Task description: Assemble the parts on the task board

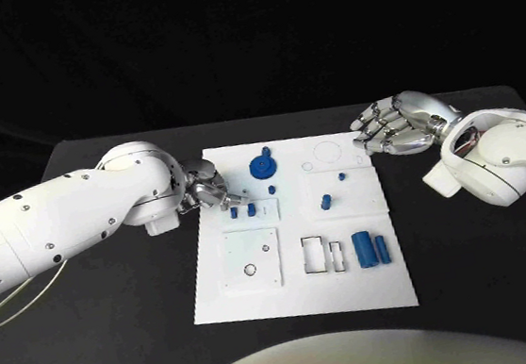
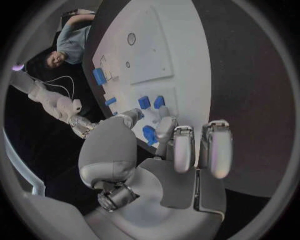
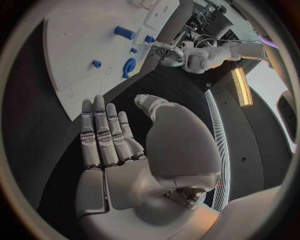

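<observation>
The white task board (image 1: 301, 280) lies in the middle of the table. A round blue part (image 1: 263, 167) stands near its far edge, and two small blue pegs (image 1: 242, 211) sit just in front of it. Two blue cylinders (image 1: 372, 250) lie at the near right. My left hand (image 1: 205, 192) hovers at the board's left edge with its fingers slightly open, and the fingertips (image 2: 165, 126) are close to the pegs (image 2: 152, 102). No blue piece is between thumb and finger. My right hand (image 1: 398, 124) is off the board's far right corner and holds nothing.
More small blue parts (image 1: 326, 201) sit mid-board. A raised square plate (image 1: 249, 261) with a hole occupies the near left, with rectangular slots (image 1: 320, 253) beside it. Black table surrounds the board. A person appears at the rim of the left wrist view, away from the parts.
</observation>
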Available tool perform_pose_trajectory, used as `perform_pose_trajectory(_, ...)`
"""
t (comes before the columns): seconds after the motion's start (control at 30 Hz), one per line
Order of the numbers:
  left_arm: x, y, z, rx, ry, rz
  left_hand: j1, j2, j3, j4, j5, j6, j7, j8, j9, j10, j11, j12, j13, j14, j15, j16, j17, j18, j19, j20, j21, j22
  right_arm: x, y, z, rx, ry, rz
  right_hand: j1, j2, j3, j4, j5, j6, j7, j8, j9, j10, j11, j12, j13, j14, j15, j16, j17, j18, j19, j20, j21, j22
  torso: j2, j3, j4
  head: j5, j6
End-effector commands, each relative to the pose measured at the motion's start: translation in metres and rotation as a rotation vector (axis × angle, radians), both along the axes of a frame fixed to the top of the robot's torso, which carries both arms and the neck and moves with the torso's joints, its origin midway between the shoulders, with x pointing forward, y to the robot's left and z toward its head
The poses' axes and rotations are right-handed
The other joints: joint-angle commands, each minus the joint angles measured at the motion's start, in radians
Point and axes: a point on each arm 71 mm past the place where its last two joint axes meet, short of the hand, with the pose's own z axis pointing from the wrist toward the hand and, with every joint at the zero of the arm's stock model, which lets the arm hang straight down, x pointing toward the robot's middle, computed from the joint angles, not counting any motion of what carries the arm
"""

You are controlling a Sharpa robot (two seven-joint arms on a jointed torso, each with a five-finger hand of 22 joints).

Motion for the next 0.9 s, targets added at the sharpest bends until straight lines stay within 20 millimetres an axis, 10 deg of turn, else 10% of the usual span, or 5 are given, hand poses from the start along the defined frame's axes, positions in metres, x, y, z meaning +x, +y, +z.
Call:
perform_pose_trajectory(0.03, 0.003, -0.004, 0.009, -0.119, -0.058, 0.026, -0.005, 0.004, -0.013, -0.001, 0.001, -0.015, 0.006, -0.013, -0.004, -0.018, 0.001, -0.014, -0.018, 0.106, -0.001, 0.004, 0.263, -0.013, 0.080, -0.004, -0.014, 0.231, 0.000, 0.001, -0.001, -0.001, 0.003, 0.012, -0.006, 0.000, -0.001, -0.004, 0.004, -0.006, 0.086, 0.004, -0.001, -0.004, 0.000, -0.003, -0.001, -0.006, -0.001, -0.003, -0.001, 0.011, -0.008, 0.001, -0.005, -0.002, 0.000, 0.0005, 0.0002, -0.002, 0.000)
perform_pose_trajectory(0.4, 0.013, -0.018, 0.039, -0.344, -0.297, -0.034, 0.231, 0.035, 0.023, -0.010, 0.195, -0.146, 0.062, -0.070, -0.057, -0.347, 0.054, -0.266, -0.402, 0.061, 0.047, -0.071, 0.179, 0.057, -0.054, 0.040, -0.390, 0.074, 0.000, 0.001, -0.001, 0.000, 0.003, 0.013, -0.006, 0.001, -0.001, -0.005, 0.004, -0.006, 0.086, 0.005, -0.002, -0.004, 0.001, -0.002, -0.004, -0.006, 0.000, -0.005, -0.003, 0.011, -0.011, 0.002, -0.005, -0.005, 0.000, 0.0021, 0.0002, -0.007, 0.000)
perform_pose_trajectory(0.5, 0.010, -0.032, 0.042, -0.332, -0.391, -0.156, 0.306, 0.018, 0.034, -0.010, 0.154, -0.133, 0.068, -0.091, -0.089, -0.366, 0.060, -0.266, -0.416, 0.035, 0.052, -0.104, 0.142, 0.064, -0.076, 0.047, -0.439, 0.056, 0.000, 0.001, -0.001, 0.002, -0.001, 0.014, -0.005, 0.003, 0.000, -0.006, 0.005, -0.005, 0.086, 0.007, -0.002, -0.003, 0.001, -0.002, -0.005, -0.007, 0.000, -0.006, -0.004, 0.011, -0.013, 0.003, -0.004, -0.007, 0.002, -0.0002, 0.0000, -0.012, 0.000)
perform_pose_trajectory(0.63, 0.006, -0.052, 0.042, -0.307, -0.511, -0.320, 0.441, -0.025, 0.100, -0.011, 0.094, -0.127, 0.137, -0.263, -0.233, -0.466, 0.121, -0.509, -0.601, -0.379, 0.116, -0.620, -0.342, 0.144, -0.361, 0.089, -1.032, -0.193, 0.000, 0.002, -0.001, -0.001, 0.003, 0.020, -0.003, 0.003, 0.001, -0.009, 0.006, -0.006, 0.086, 0.008, -0.003, -0.004, 0.001, -0.002, -0.007, -0.008, 0.001, -0.007, -0.006, 0.012, -0.015, 0.003, -0.004, -0.010, 0.001, -0.0001, -0.0008, -0.011, 0.000)
perform_pose_trajectory(0.9, 0.003, -0.074, 0.032, -0.183, -0.644, -0.534, 0.533, -0.080, 0.112, -0.073, 0.101, -0.014, 0.089, -0.413, -0.355, -0.430, 0.123, -0.718, -0.787, -0.337, 0.101, -0.649, -0.433, 0.152, -0.304, 0.094, -1.054, -0.200, 0.000, 0.003, -0.001, -0.004, 0.010, 0.026, -0.004, 0.005, 0.002, -0.009, 0.004, -0.007, 0.086, 0.010, -0.005, -0.005, 0.001, -0.001, -0.011, -0.007, 0.001, -0.009, -0.008, 0.013, -0.015, 0.004, -0.002, -0.014, 0.001, 0.0008, -0.0007, -0.015, 0.000)
